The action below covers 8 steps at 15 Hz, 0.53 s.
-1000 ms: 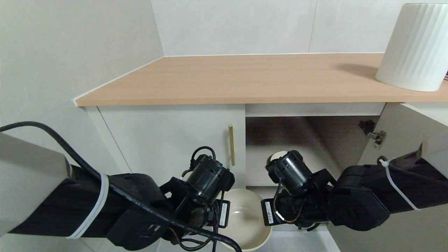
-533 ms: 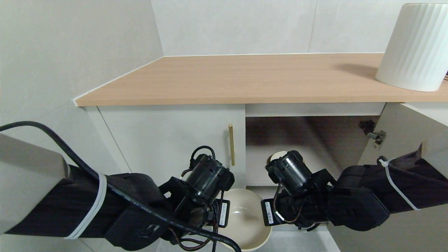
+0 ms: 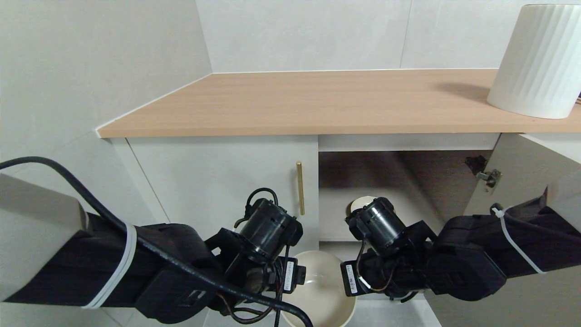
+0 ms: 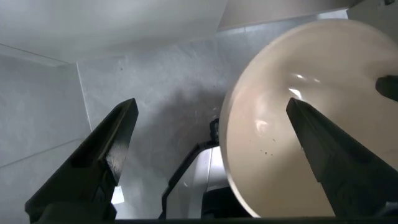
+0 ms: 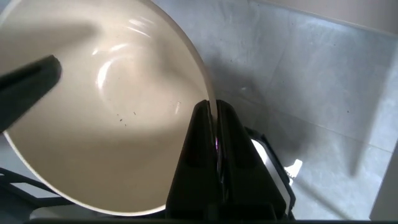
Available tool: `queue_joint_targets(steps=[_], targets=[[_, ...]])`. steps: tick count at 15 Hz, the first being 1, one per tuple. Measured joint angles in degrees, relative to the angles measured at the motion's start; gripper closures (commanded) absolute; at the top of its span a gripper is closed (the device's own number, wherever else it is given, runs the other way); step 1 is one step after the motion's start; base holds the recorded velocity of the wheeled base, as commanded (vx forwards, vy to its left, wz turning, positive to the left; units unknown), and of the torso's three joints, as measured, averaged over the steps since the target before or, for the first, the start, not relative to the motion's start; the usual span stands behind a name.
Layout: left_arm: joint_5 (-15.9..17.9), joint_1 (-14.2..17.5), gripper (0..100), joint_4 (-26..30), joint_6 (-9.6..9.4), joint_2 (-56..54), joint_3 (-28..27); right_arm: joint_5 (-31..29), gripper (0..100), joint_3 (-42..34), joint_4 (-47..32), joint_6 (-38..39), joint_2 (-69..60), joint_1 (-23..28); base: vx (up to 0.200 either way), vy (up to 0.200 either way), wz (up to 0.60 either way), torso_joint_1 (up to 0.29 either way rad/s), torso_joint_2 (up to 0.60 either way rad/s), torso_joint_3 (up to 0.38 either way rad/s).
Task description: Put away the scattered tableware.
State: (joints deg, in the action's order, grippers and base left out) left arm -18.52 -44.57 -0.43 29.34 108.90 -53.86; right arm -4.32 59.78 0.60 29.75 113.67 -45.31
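At 6 o'clock of the head view, low in front of the cabinet point(image 3: 386, 177), you have the bowl point(image 3: 322, 290) in the air between the 2 arms. Your right gripper point(image 5: 213, 121) is pressed together on the rim, 1 finger inside and 1 outside. The bowl is somewhat tilted, hollow side up. Your left gripper point(image 4: 211, 106) is spread wide and holds nothing. The bowl is just beside 1 of its fingers, and I cannot say if it touches.

The right half of the cabinet stands open at 1 o'clock from the bowl, with its door point(image 3: 535, 168) swung out at 3 o'clock. The left door point(image 3: 218, 181) is closed, and its handle point(image 3: 300, 188) is at 12 o'clock from the bowl. On the shelf inside, a pale round thing point(image 3: 361, 203) shows behind the right wrist, too much hidden to name.

I judge the step in hand is to carry the bowl into the open half. A pinch on 1 point of the rim is weak against turning, so move slowly and keep the wrist steady. Steer toward 1 o'clock, away from the closed door and the handle. Keep the left gripper out of the path. Set the bowl flat on the shelf, beside the pale thing, before you let the fingers part.
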Motion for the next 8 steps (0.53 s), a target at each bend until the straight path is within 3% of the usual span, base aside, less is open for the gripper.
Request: queue_joint_targets(steps=[4, 8], targets=[[0.0, 0.1, 0, 0.0, 0.07, -0.5, -0.1, -2.4, 100, 0.2, -3.0, -2.0, 0.9, 3.5, 0.000, 0.000, 0.00, 0.000, 0.00, 0.000], [0.0, 0.3, 0, 0.0, 0.10, -0.9, -0.1, -6.4, 100, 2.0, 2.0, -0.6, 3.7, 11.7, 0.000, 0.000, 0.00, 0.000, 0.00, 0.000]])
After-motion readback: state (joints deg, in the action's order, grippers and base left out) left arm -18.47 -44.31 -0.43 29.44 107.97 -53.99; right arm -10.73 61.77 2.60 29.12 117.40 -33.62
